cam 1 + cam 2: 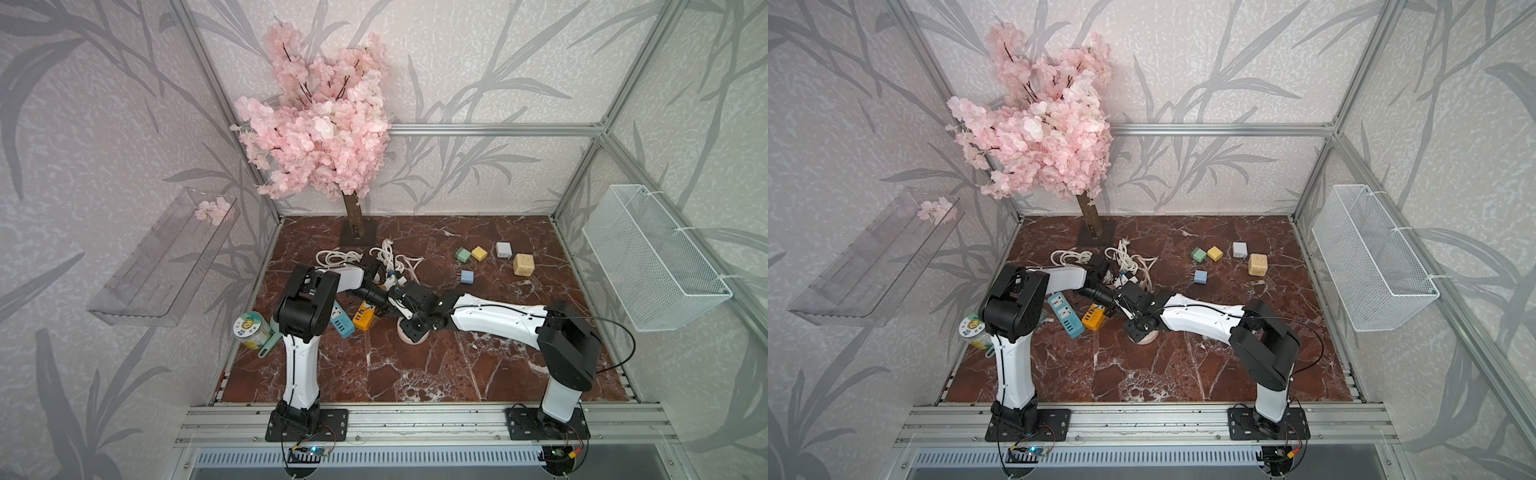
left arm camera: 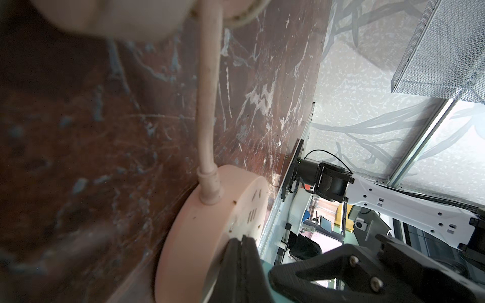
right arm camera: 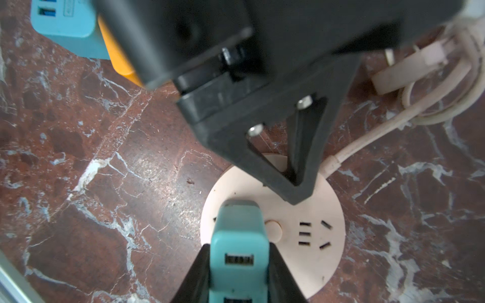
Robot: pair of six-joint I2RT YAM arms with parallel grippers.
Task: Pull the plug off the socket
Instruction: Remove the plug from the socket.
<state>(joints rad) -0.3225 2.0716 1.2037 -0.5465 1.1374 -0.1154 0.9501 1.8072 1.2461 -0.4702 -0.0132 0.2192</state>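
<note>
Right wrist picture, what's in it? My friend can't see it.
The right tool grips a teal plastic USB plug standing on a round pale pink socket disc. The shut left tool rests its black tip on that disc, which lies on a red-brown marble table.

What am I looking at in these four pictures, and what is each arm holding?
Two robot arms stand at a marble-patterned table. Two pictures look down on the whole scene; the other two come from cameras on each arm's wrist. The right gripper is shut on a teal plug standing on a round pink socket. The left gripper, shut and empty, rests its tip on that socket. Also on the table: coiled cords, a blue power strip, an orange power strip and small cube chargers.
</note>
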